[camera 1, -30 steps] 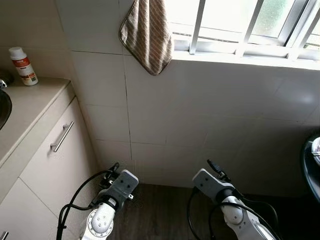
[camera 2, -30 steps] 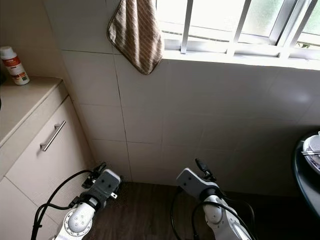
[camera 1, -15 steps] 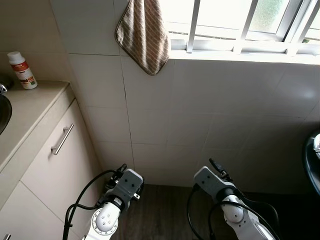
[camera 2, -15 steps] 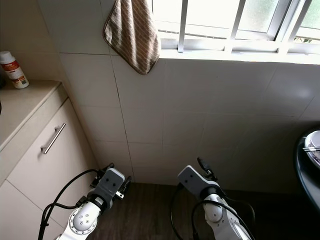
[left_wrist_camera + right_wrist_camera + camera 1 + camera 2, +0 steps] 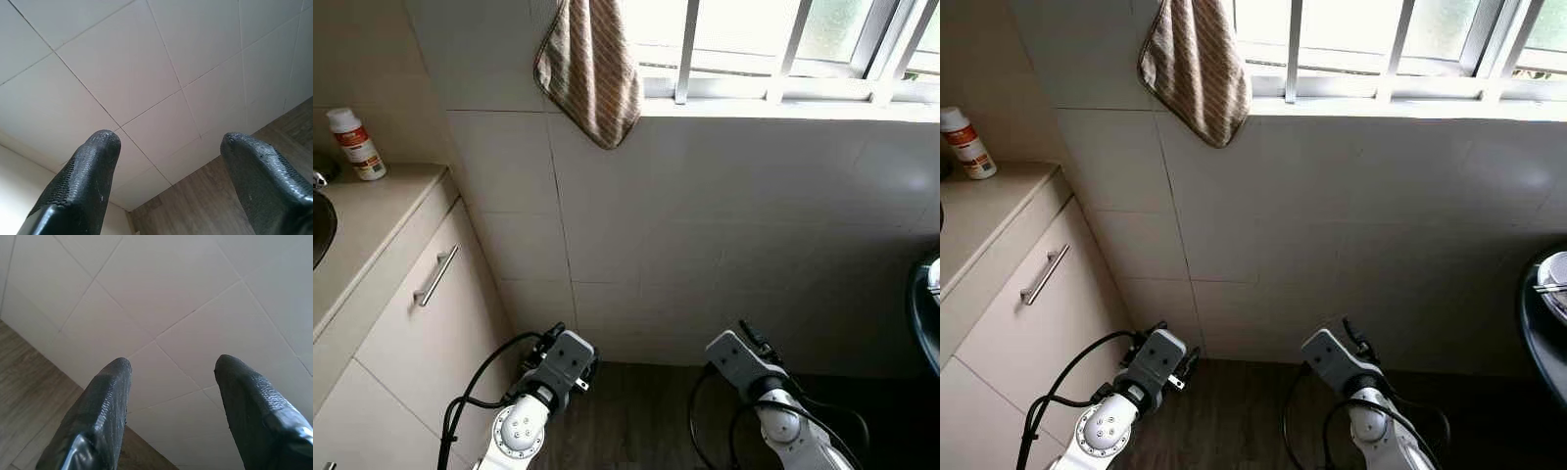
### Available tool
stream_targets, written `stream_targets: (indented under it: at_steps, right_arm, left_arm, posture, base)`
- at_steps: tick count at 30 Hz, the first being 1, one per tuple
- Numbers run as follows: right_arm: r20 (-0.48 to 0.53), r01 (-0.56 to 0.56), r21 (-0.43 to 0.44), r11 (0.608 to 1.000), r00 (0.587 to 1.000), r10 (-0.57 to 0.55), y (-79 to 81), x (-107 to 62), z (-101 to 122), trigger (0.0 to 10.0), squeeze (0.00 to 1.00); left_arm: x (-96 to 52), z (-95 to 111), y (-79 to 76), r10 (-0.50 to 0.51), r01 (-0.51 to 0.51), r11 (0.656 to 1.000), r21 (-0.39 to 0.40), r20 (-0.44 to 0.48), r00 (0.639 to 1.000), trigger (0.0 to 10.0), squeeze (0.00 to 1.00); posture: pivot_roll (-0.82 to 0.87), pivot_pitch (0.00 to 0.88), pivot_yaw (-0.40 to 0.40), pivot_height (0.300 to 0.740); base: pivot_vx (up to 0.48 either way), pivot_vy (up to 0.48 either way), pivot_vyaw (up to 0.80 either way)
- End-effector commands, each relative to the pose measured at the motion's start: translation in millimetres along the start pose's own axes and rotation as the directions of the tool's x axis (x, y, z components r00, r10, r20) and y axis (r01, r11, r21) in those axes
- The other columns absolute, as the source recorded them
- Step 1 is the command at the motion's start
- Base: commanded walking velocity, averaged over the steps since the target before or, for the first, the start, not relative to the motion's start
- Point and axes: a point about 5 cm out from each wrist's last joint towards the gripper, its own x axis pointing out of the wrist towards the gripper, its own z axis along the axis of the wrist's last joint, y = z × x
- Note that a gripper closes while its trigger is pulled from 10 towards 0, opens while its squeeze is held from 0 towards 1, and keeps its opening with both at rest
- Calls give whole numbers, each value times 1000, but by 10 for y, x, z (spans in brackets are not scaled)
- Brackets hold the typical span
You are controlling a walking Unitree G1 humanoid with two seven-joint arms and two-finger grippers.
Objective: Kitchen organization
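Observation:
A brown striped towel hangs beside the window against the white tiled wall. A small white bottle with a red label stands at the back of the beige counter on my left. Both arms hang low in front of the wall. In the left wrist view my left gripper is open, with nothing between its fingers and tiles and wood floor beyond. My right gripper is open too and faces the same tiled wall.
A cabinet drawer with a metal bar handle sits under the counter. A sink edge shows at far left. A dark round table edge with a white dish is at far right. Dark wood floor runs along the wall.
The camera has shifted a little, so the scene sits slightly differently. Both arms have moved slightly in view; neither gripper has taken hold of anything.

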Motion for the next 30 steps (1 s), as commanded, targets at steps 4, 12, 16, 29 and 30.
stream_targets:
  at_steps: [4, 12, 16, 29, 30]
  right_arm:
    - [34, 68, 34, 997, 997, -69, -134, 13, 81, 10000, 0]
    - [88, 89, -14, 996, 992, -88, -162, 25, 160, 10000, 0]
    - [116, 77, -49, 996, 991, -71, -129, 22, 196, 10000, 0]
    - [173, 67, -62, 996, 983, -55, -107, 15, 258, 10000, 0]
    - [176, 66, -61, 996, 983, -54, -106, 14, 260, 10000, 0]
  left_arm:
    - [4, 15, -7, -4, 4, 1000, -10, 12, 1000, 10000, 0]
    - [-5, 12, -8, 1, -1, 1000, -16, 9, 1000, 10000, 0]
    - [-7, 12, -3, 5, -5, 1000, -21, 8, 1000, 10000, 0]
    - [-8, 7, 6, 15, -15, 999, -45, -1, 1000, 10000, 0]
    - [-8, 7, 6, 15, -15, 999, -45, -2, 1000, 10000, 0]
  posture:
    - [-42, 0, 9, 740]
    - [-39, 0, 6, 740]
    - [-39, 0, 6, 740]
    - [-35, 0, 2, 740]
    - [-35, 0, 2, 740]
  base:
    - [0, -112, -200]
    - [0, 0, -152]
    - [0, -360, 0]
    - [0, -211, 0]
    - [0, -480, 0]
